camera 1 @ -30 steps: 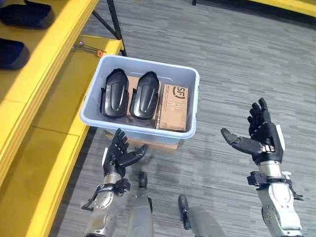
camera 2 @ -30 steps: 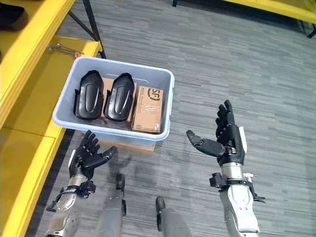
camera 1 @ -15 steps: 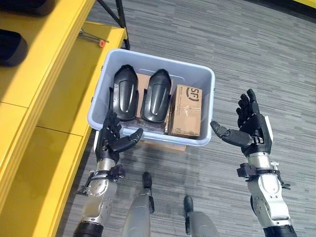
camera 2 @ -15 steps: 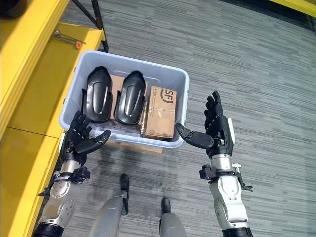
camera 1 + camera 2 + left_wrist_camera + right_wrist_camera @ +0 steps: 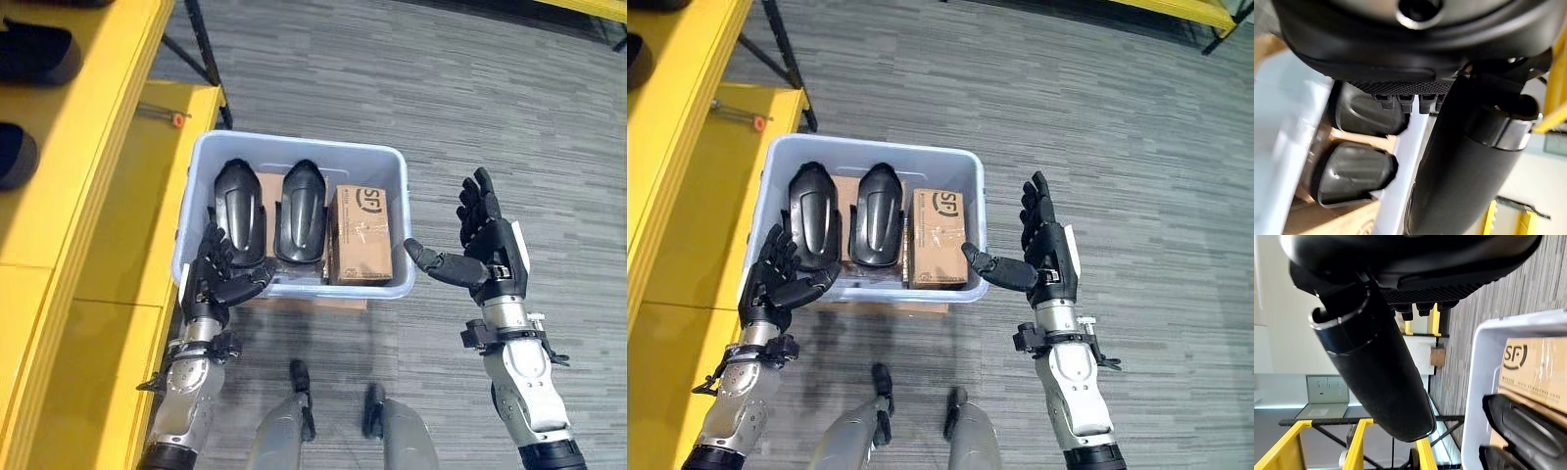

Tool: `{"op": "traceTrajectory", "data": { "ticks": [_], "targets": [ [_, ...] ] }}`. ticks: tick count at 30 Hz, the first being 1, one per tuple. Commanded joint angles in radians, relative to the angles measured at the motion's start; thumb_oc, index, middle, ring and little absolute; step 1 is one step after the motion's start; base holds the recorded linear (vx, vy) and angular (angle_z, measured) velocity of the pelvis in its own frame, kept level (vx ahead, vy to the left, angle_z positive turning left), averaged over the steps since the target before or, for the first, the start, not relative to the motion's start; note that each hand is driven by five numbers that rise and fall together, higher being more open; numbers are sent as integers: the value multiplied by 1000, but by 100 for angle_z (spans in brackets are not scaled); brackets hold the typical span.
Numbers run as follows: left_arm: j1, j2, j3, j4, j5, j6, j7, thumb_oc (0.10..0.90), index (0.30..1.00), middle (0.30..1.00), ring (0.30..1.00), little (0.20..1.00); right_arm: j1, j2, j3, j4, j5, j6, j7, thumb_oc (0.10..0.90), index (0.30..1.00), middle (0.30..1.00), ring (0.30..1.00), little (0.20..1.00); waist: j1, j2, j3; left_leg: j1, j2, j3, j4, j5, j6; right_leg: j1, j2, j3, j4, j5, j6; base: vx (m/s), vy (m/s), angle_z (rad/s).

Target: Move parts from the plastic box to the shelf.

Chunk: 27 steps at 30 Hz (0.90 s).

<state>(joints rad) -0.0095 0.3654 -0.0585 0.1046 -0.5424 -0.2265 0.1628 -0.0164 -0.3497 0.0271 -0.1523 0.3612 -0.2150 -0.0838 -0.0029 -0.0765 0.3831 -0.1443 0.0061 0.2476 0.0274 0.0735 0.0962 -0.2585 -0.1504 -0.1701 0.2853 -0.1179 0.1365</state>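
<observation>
Yellow shelf [image 5: 108,176] at 9 o'clock of plastic box [image 5: 392,186], holding two black parts [image 5: 240,211] and a cardboard carton [image 5: 359,235]. Left hand [image 5: 214,279] and right hand [image 5: 485,257] flank it, spread, empty.

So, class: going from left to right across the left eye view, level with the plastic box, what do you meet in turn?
Yellow shelf → left hand → left black part → right black part → cardboard box → right hand.
</observation>
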Motion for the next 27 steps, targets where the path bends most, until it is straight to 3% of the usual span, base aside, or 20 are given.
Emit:
{"op": "traceTrajectory", "data": {
  "ticks": [1,2,5,10,11,12,13,14,16,18,19,20,21,22,24,27],
  "targets": [
    [12,3,12,-121,35,-85,-34,900,1000,1000,1000,1000,-15,-24,-67,-72,-1,-98,12,900,1000,1000,1000,1000,-18,-7,-84,32,55,-109,13,-86,-83,38,24,66,-142,139,-12,37,-93,34],
    [5,-1,5,-114,42,-89,-34,900,1000,1000,1000,1000,-11,-24,-70,-70,0,-103,11,900,1000,1000,1000,1000,-23,-12,-87,29,55,-112,11,-85,-85,44,41,88,-161,139,-17,51,-137,50],
    [-1,-24,1,-115,33,-93,-36,900,1000,1000,1000,1000,-5,-32,-84,-77,6,-109,8,900,1000,1000,1000,1000,-27,-9,-106,32,68,-100,3,-81,-103,72,39,40,-199,152,-22,37,-130,32],
    [-16,-39,-12,-115,23,-91,-38,900,1000,1000,1000,1000,3,-37,-102,-90,16,-126,1,900,1000,1000,1000,1000,-52,9,-116,25,97,-118,40,-88,-130,96,55,28,-186,117,-46,35,-141,12],
    [-21,-39,-16,-116,20,-91,-42,900,1000,1000,1000,1000,4,-39,-106,-93,18,-130,-2,900,1000,1000,1000,1000,-56,10,-112,18,104,-118,68,-92,-138,98,56,25,-179,106,-53,-6,-233,22],
    [-28,-42,-28,-117,19,-93,-52,900,1000,1000,1000,1000,5,-48,-114,-106,23,-141,-9,900,1000,1000,1000,1000,-68,9,-92,-32,131,-115,198,-107,-157,110,52,16,-160,80,-79,-21,-172,25],
    [-28,-42,-28,-117,19,-93,-53,900,1000,1000,1000,1000,6,-48,-115,-107,23,-141,-9,900,1000,1000,1000,1000,-70,12,-90,-39,134,-119,212,-113,-158,109,54,13,-158,78,-80,-19,-175,39],
    [-28,-44,-33,-118,15,-93,-56,900,1000,1000,1000,1000,7,-54,-114,-112,23,-143,-8,900,1000,1000,1000,1000,-69,12,-80,-58,145,-122,266,-94,-171,116,56,9,-146,65,-93,2,-86,40],
    [-31,-46,-34,-122,13,-94,-50,900,1000,1000,1000,1000,0,-58,-102,-110,22,-144,-9,900,1000,1000,1000,1000,-53,16,-53,-93,134,-198,374,-68,-191,124,70,14,-105,42,-109,-5,-71,28],
    [-39,-42,-30,-129,13,-93,-47,900,1000,1000,1000,1000,-6,-55,-104,-113,24,-147,-14,900,1000,1000,1000,1000,-52,17,-49,-116,156,-237,346,-49,-186,114,68,24,-85,31,-108,31,40,-9],
    [-32,-37,-25,-142,13,-90,-45,900,1000,1000,1000,1000,-5,-48,-108,-118,34,-151,-23,900,1000,1000,1000,1000,-63,19,-57,-93,259,-222,239,-18,-179,105,57,28,-57,12,-97,121,160,-25],
    [-34,-33,-24,-143,18,-88,-39,900,1000,1000,1000,1000,-6,-45,-107,-119,31,-153,-32,900,1000,1000,1000,1000,-60,26,-59,-86,294,-224,159,23,-180,99,51,37,-38,7,-90,173,319,-11],
    [-39,-31,-23,-144,22,-88,-29,900,1000,1000,1000,1000,-8,-45,-106,-124,19,-156,-48,900,1000,1000,1000,1000,-52,42,-59,-71,333,-248,35,103,-196,77,44,63,11,-11,-81,138,329,-4],
    [-41,-32,-24,-138,22,-87,-31,900,1000,1000,1000,1000,-5,-48,-111,-129,15,-155,-52,900,1000,1000,1000,1000,-58,52,-61,-58,349,-224,0,124,-208,68,33,65,36,-27,-78,135,348,-17],
    [-35,-28,-29,-140,7,-88,-42,900,1000,1000,1000,1000,2,-51,-117,-151,-48,-144,-69,900,1000,1000,1000,1000,-70,78,-72,-12,344,-159,-45,103,-222,46,7,70,67,-32,-60,119,387,-39],
    [-33,-21,-35,-143,2,-89,-45,900,1000,1000,1000,1000,5,-34,-122,-140,-30,-140,-71,900,1000,1000,1000,1000,-69,76,-75,-9,301,-156,-16,72,-214,69,-31,72,36,-5,-36,91,264,-22]
  ]
}}
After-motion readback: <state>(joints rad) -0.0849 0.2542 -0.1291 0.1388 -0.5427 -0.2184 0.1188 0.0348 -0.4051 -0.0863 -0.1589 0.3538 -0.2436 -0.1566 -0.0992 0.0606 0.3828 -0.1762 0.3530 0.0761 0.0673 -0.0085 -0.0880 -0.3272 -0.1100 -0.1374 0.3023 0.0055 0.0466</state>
